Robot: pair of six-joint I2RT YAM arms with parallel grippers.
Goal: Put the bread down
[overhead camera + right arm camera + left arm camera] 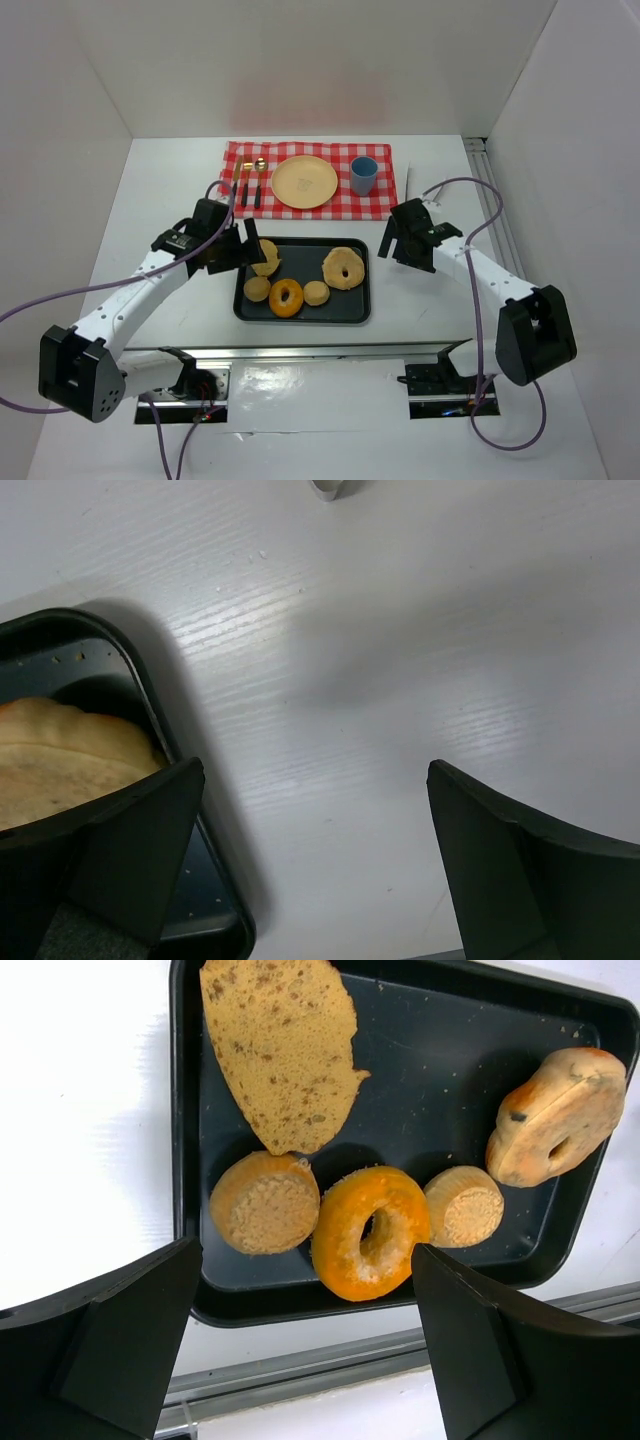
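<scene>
Since the left arm (130, 295) reaches forward over the left end of the black tray (305, 252), it is the nearer; the bread slice (285, 1050) lies flat in the tray's far-left corner, just ahead of the left gripper (305, 1255), long axis running away from its spread, empty jaws; the right gripper (315, 770), also spread, hangs over the table (400, 630)

The bread (285, 1050) is a thin, flat slice, tan-brown and speckled, with an uneven outline narrowing to a point. It lies flat inside the black tray (430, 1090), in its far left corner. The round yellow plate (304, 182) sits beyond the tray's far edge
</scene>
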